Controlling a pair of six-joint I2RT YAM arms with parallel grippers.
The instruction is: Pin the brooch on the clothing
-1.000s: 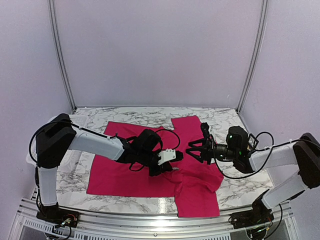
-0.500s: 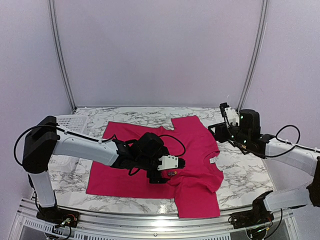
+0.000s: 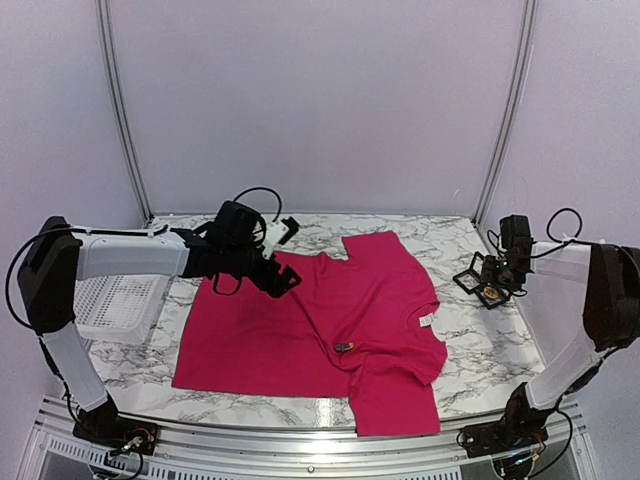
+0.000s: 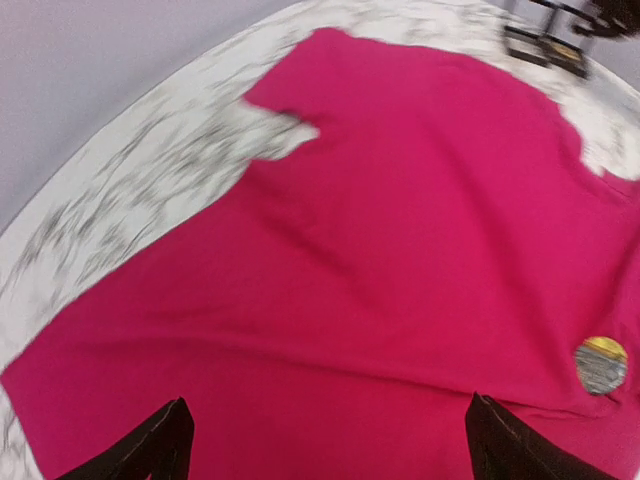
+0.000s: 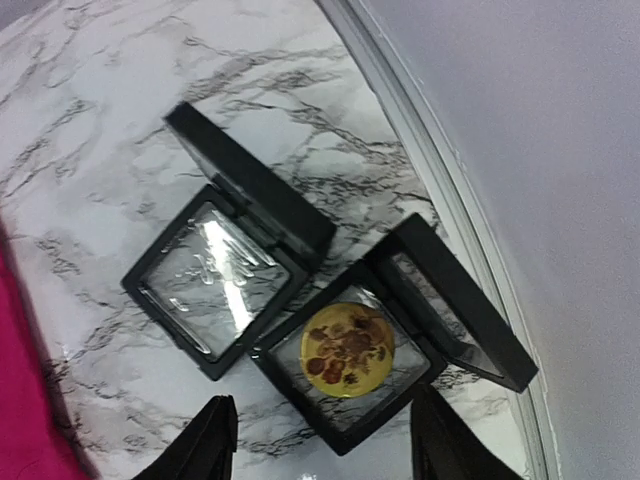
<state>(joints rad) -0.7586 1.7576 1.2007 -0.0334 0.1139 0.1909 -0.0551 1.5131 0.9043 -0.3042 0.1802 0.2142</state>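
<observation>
The clothing, a crimson-pink T-shirt (image 3: 300, 320) (image 4: 400, 220), lies spread on the marble table with its white neck label (image 3: 427, 319) at the right. A small round brooch (image 3: 343, 347) (image 4: 601, 365), grey with a yellow top, sits on the shirt's front. My left gripper (image 3: 289, 256) (image 4: 330, 450) hovers open over the shirt's far left part, well away from that brooch. My right gripper (image 3: 498, 278) (image 5: 330, 445) is open above two open black boxes. One box (image 5: 215, 275) is empty. The other (image 5: 440, 300) holds a yellow flowered brooch (image 5: 348, 350) (image 3: 490, 294).
A white mesh basket (image 3: 115, 300) stands at the left table edge. The black boxes (image 3: 478, 283) (image 4: 545, 45) sit close to the right wall frame. Marble shows around the shirt, and its lower right part hangs toward the near edge.
My left gripper opened, left the brooch on the shirt and drew back to the far left. My right arm swung right from the shirt to the black boxes.
</observation>
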